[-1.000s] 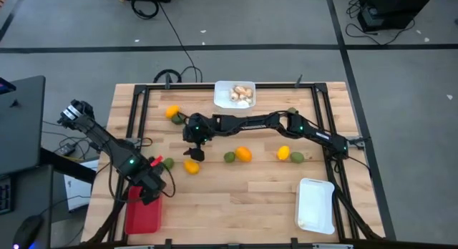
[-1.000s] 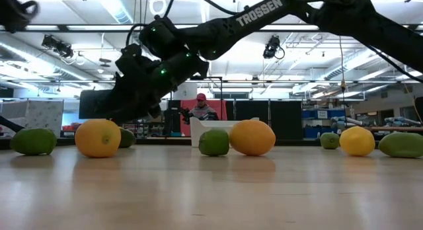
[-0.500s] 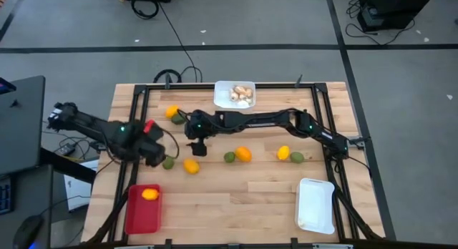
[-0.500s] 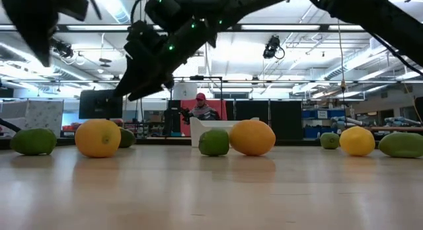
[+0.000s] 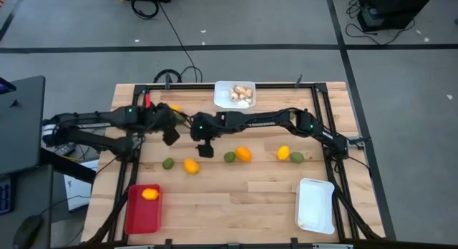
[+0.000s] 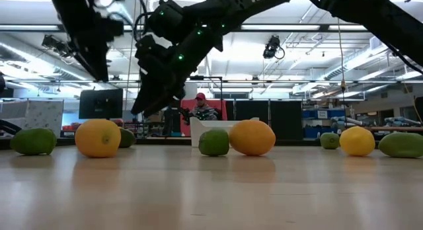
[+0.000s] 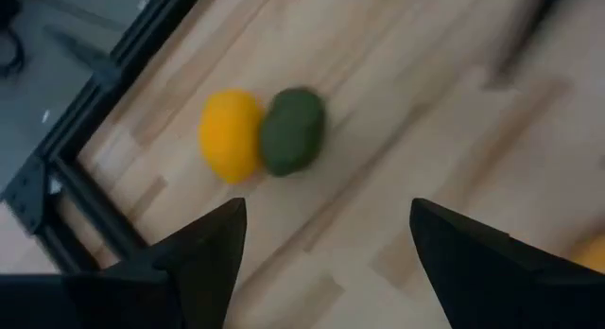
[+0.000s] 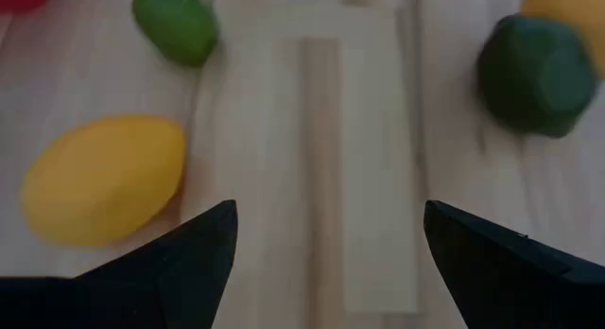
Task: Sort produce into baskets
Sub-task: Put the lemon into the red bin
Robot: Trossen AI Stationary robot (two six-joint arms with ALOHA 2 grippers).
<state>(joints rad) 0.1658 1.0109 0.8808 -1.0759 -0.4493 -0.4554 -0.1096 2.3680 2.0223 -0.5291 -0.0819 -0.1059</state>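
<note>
My left gripper [image 5: 170, 134] is open and empty above the table's far left part; its wrist view [image 7: 326, 211] looks down on a yellow fruit [image 7: 230, 135] touching a dark green fruit [image 7: 292, 130] near the table frame. My right gripper [image 5: 205, 149] is open and empty above bare wood [image 8: 326, 216], between a yellow fruit [image 8: 104, 178] and a dark green one [image 8: 536, 74]. An orange fruit [image 5: 149, 194] lies in the red tray [image 5: 139, 219]. Pale mushroom pieces [image 5: 240, 93] lie in the far white tray [image 5: 222, 100].
On the wood lie a green fruit [image 5: 168, 163], a yellow one [image 5: 191, 165], a green [image 5: 229, 157] and orange pair [image 5: 244, 154], and a yellow [image 5: 283, 153] and green pair [image 5: 296, 157]. A second white tray [image 5: 315, 204] stands at the near right. A black frame [image 5: 136, 116] borders the table.
My left gripper has left the red tray, where an orange fruit now lies, and has swung toward the table's far edge, over the yellow and dark green pair. My right gripper has risen a little and shifted toward the table's right edge.
</note>
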